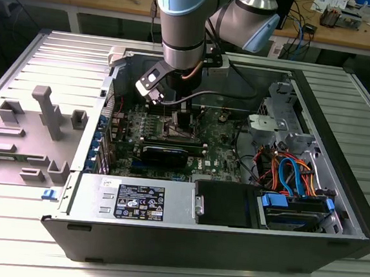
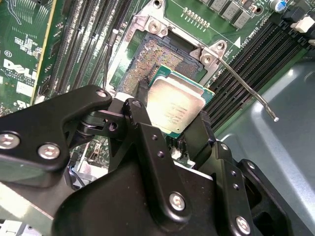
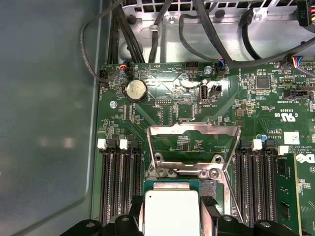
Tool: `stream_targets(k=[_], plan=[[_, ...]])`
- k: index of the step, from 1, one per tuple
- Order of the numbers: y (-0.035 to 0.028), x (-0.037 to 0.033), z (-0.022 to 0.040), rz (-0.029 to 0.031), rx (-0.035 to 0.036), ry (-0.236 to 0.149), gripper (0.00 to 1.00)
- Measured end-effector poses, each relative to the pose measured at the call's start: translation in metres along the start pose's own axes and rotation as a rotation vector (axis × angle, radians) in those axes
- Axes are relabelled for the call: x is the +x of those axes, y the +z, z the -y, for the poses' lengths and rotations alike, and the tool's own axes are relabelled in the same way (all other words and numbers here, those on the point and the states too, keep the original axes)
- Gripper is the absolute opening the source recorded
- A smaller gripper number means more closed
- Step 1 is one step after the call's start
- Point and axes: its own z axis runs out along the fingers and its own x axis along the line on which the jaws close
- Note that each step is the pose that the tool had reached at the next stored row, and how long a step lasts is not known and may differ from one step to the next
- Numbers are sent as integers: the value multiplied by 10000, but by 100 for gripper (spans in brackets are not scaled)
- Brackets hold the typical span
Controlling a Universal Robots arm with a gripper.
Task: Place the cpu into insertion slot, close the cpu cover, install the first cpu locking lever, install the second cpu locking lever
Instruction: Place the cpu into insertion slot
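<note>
We see the gripper [image 2: 172, 117] clenched on the chip [image 2: 176, 103], holding it just over the bare socket [image 2: 147, 59]. The cover [image 3: 194, 129] stands open beyond it. In the exterior view, coloured cables [image 1: 292, 174] lie at four o'clock of the gripper.

Print on board, chip and label
White lettering and marks stand on the green motherboard [image 3: 290, 115] beside its memory slots [image 3: 253, 187] in both wrist views; faint lines of etched print cross the metal top of the cpu [image 2: 174, 105] in the second wrist view; a black label [image 1: 139, 202] with small white print sits on the grey power supply box [image 1: 176, 206] in the exterior view
</note>
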Motion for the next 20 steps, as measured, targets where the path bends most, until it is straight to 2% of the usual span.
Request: stream_targets(k=[20], plan=[[1, 0, 0, -105, -2, 13, 54]])
